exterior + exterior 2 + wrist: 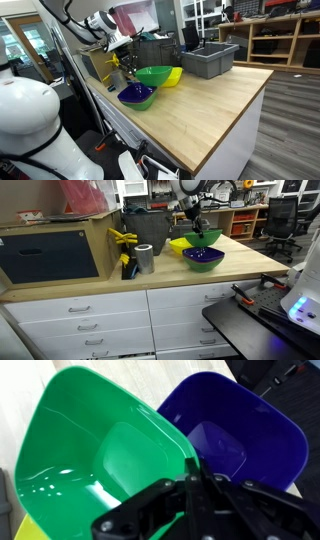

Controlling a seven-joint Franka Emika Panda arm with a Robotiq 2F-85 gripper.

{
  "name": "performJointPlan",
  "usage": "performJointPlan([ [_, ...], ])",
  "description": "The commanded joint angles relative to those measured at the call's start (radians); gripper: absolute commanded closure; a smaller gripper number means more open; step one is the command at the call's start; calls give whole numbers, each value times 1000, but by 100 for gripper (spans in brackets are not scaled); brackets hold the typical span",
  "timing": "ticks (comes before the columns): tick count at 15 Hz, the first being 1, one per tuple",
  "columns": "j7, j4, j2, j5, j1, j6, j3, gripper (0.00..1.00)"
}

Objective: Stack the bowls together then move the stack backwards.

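A metal can [145, 258] stands on the wooden counter [220, 110] to the left of the bowls in an exterior view. A grey bin [210, 60] sits behind them, clear of the gripper's reach. The arm [100, 24] comes down from above. The gripper [196, 475] has its fingers pressed together, pinching the rim of the green bowl [90, 450], which hangs tilted. The yellow bowl [180, 246] lies just beside it, and the purple bowl [235, 440] is close on the right in the wrist view. All 3 are glossy with smooth rims.
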Motion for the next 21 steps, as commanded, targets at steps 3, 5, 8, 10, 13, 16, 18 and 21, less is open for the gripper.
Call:
performJointPlan([
  [3,-14,-92,-93,10,37,-2,35,99],
  [5,-6,-138,-130,24,35,19,36,99],
  [8,38,-203,-187,31,44,40,43,99],
  [10,84,-255,-224,19,54,86,52,99],
  [13,164,-328,-237,0,68,196,72,99],
  [16,254,-370,-220,-28,70,293,93,99],
  [18,310,-393,-217,-49,72,338,104,99],
  [21,367,-412,-215,-83,69,366,112,99],
])
